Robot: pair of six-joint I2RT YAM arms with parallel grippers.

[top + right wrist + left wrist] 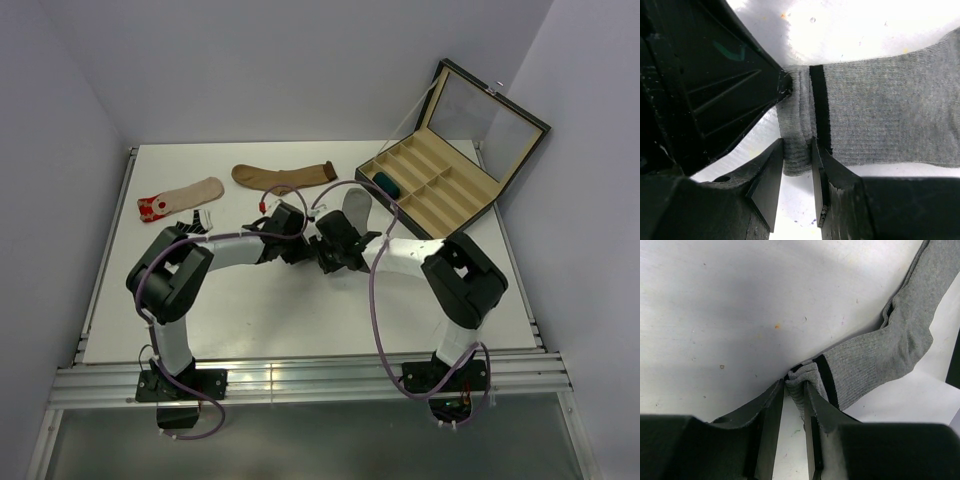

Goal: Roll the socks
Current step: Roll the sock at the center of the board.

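Note:
The grey sock (355, 208) with a black-striped cuff lies flat on the white table, its foot pointing to the back. My left gripper (303, 243) and right gripper (322, 246) meet at its cuff end. In the left wrist view the left gripper (795, 387) is shut on the bunched cuff of the grey sock (875, 360). In the right wrist view the right gripper (797, 146) pinches the same folded cuff edge of the sock (890, 115), just beside the black stripe. The left gripper's body (715, 85) touches the cuff from the other side.
A brown sock (285, 175) lies at the back centre and a beige red-toed sock (180, 198) at back left, with a black-and-white sock (205, 221) beside it. An open compartment box (455, 200) at back right holds a dark teal roll (385, 182).

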